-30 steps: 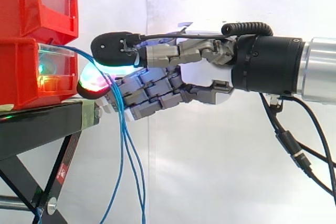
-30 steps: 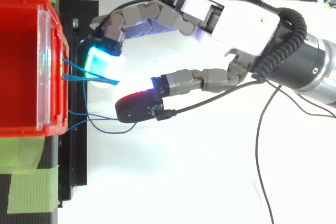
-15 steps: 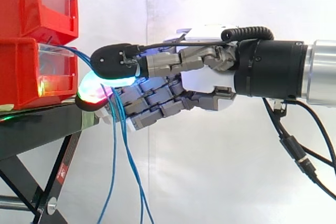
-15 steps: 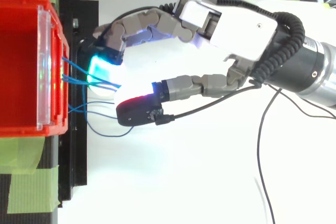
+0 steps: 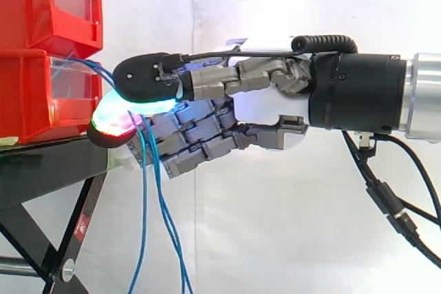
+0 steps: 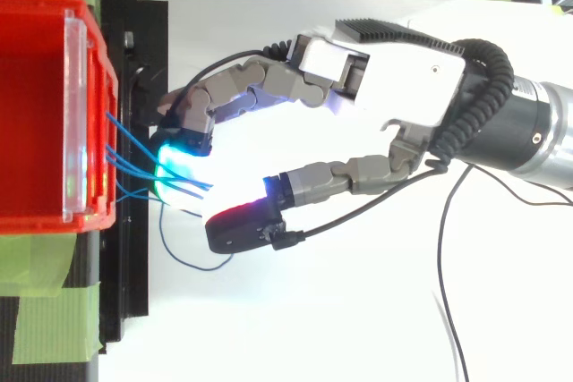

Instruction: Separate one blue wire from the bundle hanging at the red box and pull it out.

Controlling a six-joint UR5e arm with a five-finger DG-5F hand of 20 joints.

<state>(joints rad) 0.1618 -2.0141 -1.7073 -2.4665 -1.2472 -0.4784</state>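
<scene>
A bundle of thin blue wires [image 5: 143, 197] comes out of the clear front panel [image 6: 76, 114] of the lower red plastic bin [image 5: 27, 94], arcs rightwards and hangs down past the right edge of the black stand [image 5: 48, 170] that carries the bins. In the top view the strands fan out from the panel and lie across a fingertip pad [image 6: 179, 172] glowing cyan and green. One strand [image 6: 192, 263] loops out on the near side, under the thumb.

The grey and white robot hand [image 5: 262, 111] reaches in from the right, its fingers curled round the bundle just right of the bin. In the side view the wires pass between the black-backed thumb pad [image 5: 145, 77] above and a finger pad [image 5: 110, 123] glowing green and red below, then run down in front of the curled fingers. From above, the thumb [image 6: 237, 225] sits a little to the near side of the glowing pad, with a small gap between them, so I cannot tell whether the thumb presses on the wires.

A second red bin [image 5: 41, 5] is stacked on top. Green tape [image 6: 49, 328] lies by the stand, and a white curtain [image 5: 275, 239] hangs behind.
</scene>
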